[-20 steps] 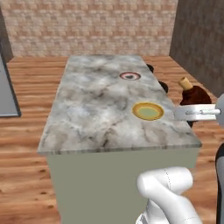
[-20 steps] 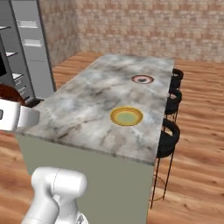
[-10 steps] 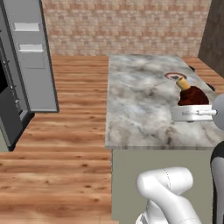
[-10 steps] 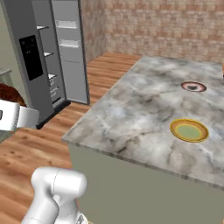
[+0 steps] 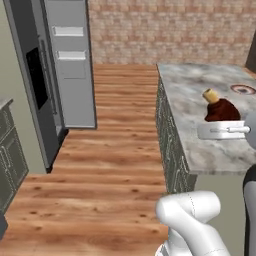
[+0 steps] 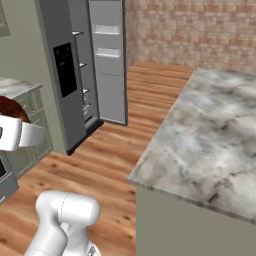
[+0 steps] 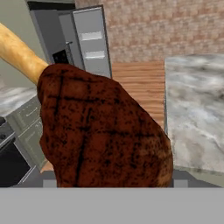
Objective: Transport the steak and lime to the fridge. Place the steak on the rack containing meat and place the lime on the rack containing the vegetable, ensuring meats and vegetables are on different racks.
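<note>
The steak, dark reddish-brown with a tan bone end, sits upright in my gripper, which is shut on it. It is held in the air in front of the marble island counter. In the right base view the steak and gripper are at the far left edge. The steak looms large in the hand view and hides the fingertips. The fridge stands ahead on the left, one door swung open, white shelves showing inside. The lime is out of view.
A red-rimmed plate lies on the counter's far right. Grey-green low cabinets flank the fridge, with a black oven front beside them. Bare wood floor stretches between the island and the fridge. A brick wall closes the back.
The whole picture has swung: the base has turned left, so the fridge is now nearer and larger and the island has slid right. The steak stays in the gripper.
</note>
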Robot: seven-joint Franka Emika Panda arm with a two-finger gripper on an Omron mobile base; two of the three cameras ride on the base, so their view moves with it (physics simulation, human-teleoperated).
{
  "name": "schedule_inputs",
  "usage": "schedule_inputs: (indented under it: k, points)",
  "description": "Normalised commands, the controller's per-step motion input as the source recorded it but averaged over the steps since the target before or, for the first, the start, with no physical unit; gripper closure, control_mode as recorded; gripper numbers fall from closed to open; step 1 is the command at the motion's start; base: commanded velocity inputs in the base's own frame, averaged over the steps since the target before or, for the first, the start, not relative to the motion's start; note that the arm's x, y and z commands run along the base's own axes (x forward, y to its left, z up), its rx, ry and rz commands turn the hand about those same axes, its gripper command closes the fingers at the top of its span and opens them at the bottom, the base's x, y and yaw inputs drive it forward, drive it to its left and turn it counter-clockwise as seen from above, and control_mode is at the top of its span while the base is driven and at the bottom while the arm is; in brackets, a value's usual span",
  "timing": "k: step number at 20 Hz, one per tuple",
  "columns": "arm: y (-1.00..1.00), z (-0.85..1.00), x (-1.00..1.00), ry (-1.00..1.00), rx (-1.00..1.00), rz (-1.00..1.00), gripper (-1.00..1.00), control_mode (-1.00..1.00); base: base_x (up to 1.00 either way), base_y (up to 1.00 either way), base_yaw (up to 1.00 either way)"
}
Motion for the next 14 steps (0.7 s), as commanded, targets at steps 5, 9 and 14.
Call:
schedule_inputs:
  k: [5, 9, 14]
  points:
    - [0.00, 0.00, 0.00, 0.00, 0.00, 0.00, 1.00, 1.00, 1.00, 0.99, -0.12]
    - [0.00, 0.00, 0.00, 0.00, 0.00, 0.00, 1.00, 1.00, 1.00, 0.94, -0.06]
    - [0.00, 0.00, 0.00, 0.00, 0.00, 0.00, 1.00, 1.00, 1.00, 0.63, 0.00]
